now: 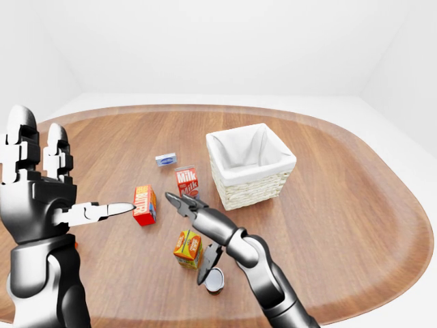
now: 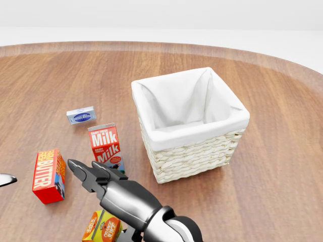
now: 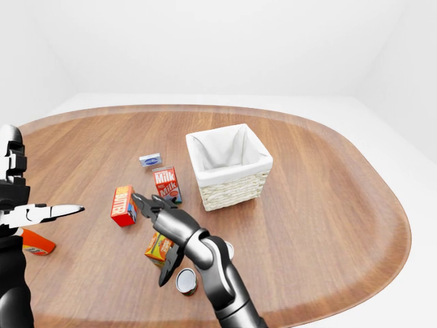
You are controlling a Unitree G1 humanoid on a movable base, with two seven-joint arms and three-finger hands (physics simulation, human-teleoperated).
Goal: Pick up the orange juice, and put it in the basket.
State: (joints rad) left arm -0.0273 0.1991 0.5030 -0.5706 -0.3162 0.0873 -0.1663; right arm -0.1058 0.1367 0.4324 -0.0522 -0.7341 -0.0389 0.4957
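The orange juice is a small orange and yellow carton that stands on the wooden table, below the milk carton in the left-eye view. My right hand is open, with the fingers reaching up-left above the carton and the thumb hanging down on its right. The fingers are not closed on it. The white-lined wicker basket stands up and to the right of the hand and holds nothing. My left hand is open and raised at the left edge, with one finger pointing right towards the butter box.
A red butter box, a milk carton and a small blue and white box stand left of the basket. A tin can lies below my right hand. An orange object lies at far left. The table is oval.
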